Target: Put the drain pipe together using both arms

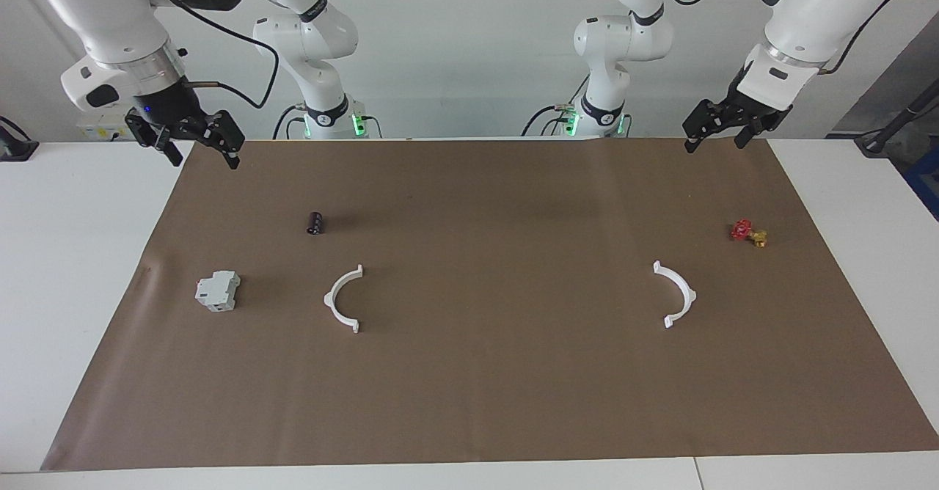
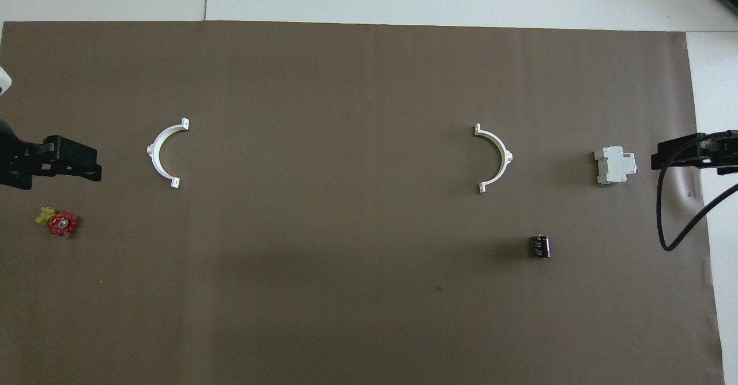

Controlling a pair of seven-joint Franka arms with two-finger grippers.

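The drain pipe lies as two separate white half-circle pieces on the brown mat (image 1: 469, 402). One piece (image 1: 328, 301) is toward the right arm's end and also shows in the overhead view (image 2: 507, 160). The other piece (image 1: 690, 295) is toward the left arm's end, seen from overhead too (image 2: 154, 163). Their open sides face each other, far apart. My right gripper (image 1: 204, 161) is open and empty, raised over the mat's edge at its own end (image 2: 669, 155). My left gripper (image 1: 715, 144) is open and empty, raised over the mat's edge at its end (image 2: 86, 166).
A grey boxy block (image 1: 218, 290) sits beside the piece at the right arm's end. A small black cylinder (image 1: 315, 222) lies nearer to the robots than that piece. A red and yellow valve (image 1: 747, 232) lies near the left arm's end.
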